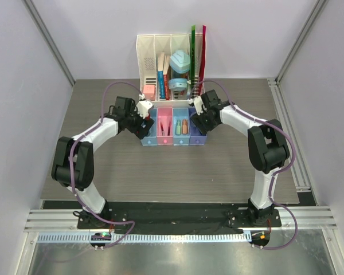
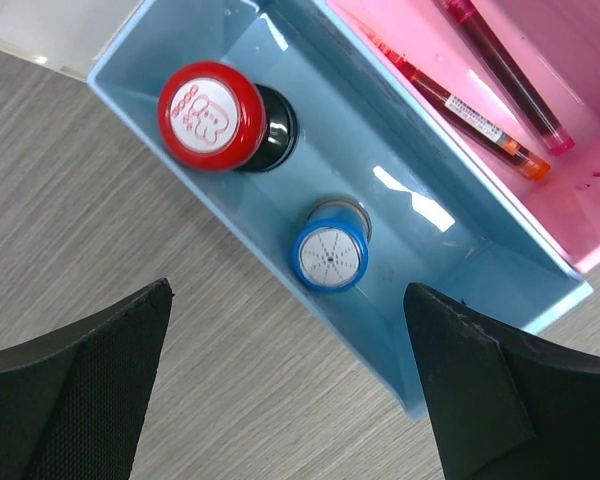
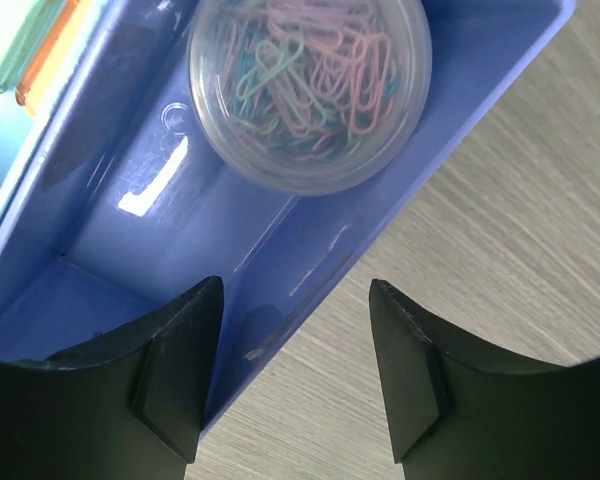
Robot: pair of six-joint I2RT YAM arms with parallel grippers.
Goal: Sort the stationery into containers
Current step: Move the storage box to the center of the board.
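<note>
Grey wood-grain table (image 1: 229,172) carries four glossy rectangular plastic bins (image 1: 173,141) in a row. My left claw (image 2: 288,300) hangs wide apart, empty, above the blue bin (image 2: 450,255), which holds a round red-capped stamp (image 2: 212,115) and a blue-capped stamp (image 2: 328,258). My right claw (image 3: 295,290), likewise spread and empty, hangs above the purple bin (image 3: 130,250), which holds a clear round clip tub (image 3: 310,80).

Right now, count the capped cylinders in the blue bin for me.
2. The red-capped cylinder stands near one end of the blue bin; the blue-capped cylinder stands mid-bin, apart from it. One bin corner is out of frame, so another may hide.
</note>
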